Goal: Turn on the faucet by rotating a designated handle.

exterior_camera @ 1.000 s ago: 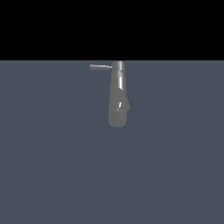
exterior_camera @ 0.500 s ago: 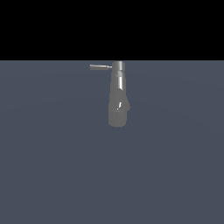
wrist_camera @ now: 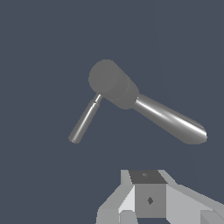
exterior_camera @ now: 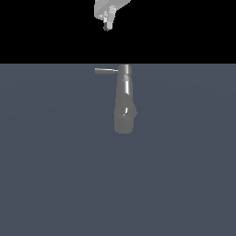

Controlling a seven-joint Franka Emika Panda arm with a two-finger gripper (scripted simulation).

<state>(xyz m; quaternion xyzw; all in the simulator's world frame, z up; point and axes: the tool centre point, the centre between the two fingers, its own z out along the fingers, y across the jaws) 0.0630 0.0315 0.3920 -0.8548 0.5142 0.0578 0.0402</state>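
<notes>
Pincer [exterior_camera: 107,26] hanging clear above the faucet

We cannot tell whether our pincer is spread or clenched; it grasps nothing. Below it, well apart, stands the faucet [exterior_camera: 124,103], whose handle [exterior_camera: 106,71], a thin, stiff, probably slick metal rod, we'd push near its free tip.

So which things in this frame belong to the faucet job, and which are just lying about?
Part of the job:
- faucet
- handle, the thin rod sticking out from one end of the faucet
- gripper, above the faucet and touching nothing

Just lying about:
- nothing; only the bare grey surface the faucet stands on
</notes>
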